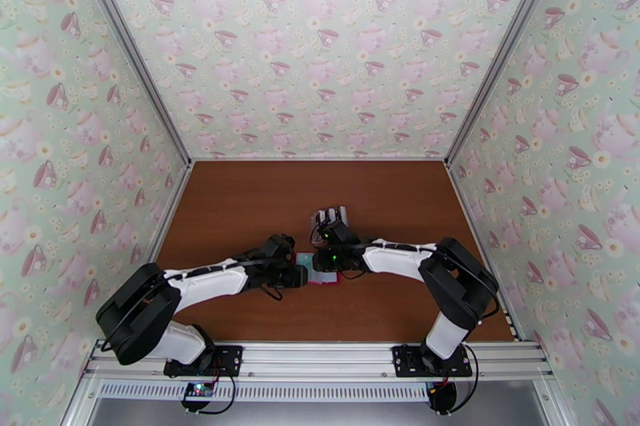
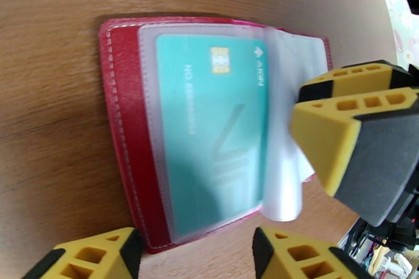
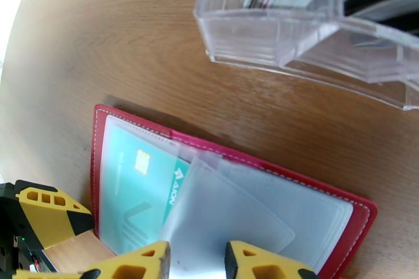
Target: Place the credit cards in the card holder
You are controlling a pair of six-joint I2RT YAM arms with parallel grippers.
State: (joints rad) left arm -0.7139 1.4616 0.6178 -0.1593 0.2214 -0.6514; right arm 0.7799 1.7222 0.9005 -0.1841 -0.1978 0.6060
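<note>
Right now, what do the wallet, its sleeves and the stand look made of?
Wallet: red leather or imitation, matte, white stitching along the edge. Sleeves: thin soft plastic, frosted-clear; one curls up and the teal card shows through. Stand: rigid clear plastic, probably acrylic, glossy with bright edges.

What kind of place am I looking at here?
Probably a robot test booth, not a home: teacup-wallpaper walls box in a wooden table, a metal frame edges them, and a left arm and right arm are bolted to the front rail.

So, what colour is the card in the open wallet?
The card is teal; left wrist view shows it best.
</note>
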